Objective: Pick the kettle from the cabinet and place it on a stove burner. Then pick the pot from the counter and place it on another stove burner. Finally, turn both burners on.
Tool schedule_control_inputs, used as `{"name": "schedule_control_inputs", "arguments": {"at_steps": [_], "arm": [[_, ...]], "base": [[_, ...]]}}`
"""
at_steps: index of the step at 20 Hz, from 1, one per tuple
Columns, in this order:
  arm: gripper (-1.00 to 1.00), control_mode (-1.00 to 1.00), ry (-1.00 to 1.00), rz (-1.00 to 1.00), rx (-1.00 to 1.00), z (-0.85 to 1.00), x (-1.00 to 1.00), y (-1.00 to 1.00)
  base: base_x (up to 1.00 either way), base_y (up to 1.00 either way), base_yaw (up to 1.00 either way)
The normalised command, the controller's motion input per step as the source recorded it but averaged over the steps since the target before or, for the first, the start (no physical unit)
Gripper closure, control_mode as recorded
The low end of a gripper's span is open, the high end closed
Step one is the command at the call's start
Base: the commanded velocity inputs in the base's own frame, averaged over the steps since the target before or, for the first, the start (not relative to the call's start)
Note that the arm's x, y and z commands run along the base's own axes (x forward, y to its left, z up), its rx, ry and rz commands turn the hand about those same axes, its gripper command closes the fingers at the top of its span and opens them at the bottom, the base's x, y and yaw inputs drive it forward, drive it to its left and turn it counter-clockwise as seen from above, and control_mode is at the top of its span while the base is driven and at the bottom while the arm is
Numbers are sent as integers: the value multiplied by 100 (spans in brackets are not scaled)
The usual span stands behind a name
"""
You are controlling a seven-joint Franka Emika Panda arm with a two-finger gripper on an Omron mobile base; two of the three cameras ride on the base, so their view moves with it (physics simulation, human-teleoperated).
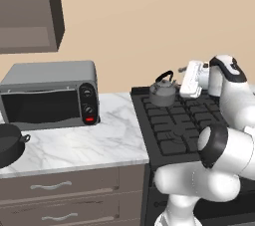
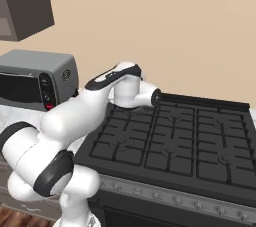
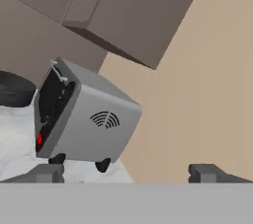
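The small grey kettle (image 1: 163,91) with its arched black handle stands on the back left burner of the black stove (image 1: 174,123). My gripper (image 1: 184,80) hovers just right of the kettle, apart from it, pointing left. In the hand view the gripper (image 3: 127,173) is open wide, with nothing between its fingertips (image 3: 47,172). The dark pot (image 1: 8,145) sits on the white marble counter (image 1: 99,140) at the far left and shows as a dark round shape (image 3: 15,90) in front of the toaster oven. The brown cabinet (image 1: 30,11) hangs above. In the right base view my arm hides the kettle.
A grey toaster oven (image 1: 50,95) stands on the counter between the pot and the stove, its side vent facing the hand (image 3: 86,119). Brown drawers (image 1: 60,190) lie under the counter. The other stove grates (image 2: 170,138) are bare.
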Motion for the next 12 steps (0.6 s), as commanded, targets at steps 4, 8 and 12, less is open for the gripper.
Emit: {"name": "schedule_control_inputs", "arguments": {"at_steps": [4, 8, 12], "arm": [[-100, -100, -8, 10, -21, 9, -30, 34], [-100, -100, -8, 9, -21, 4, -32, 35], [-100, -100, -8, 9, -21, 1, -33, 37]], "base": [[0, 0, 0], [0, 0, 0], [0, 0, 0]]}}
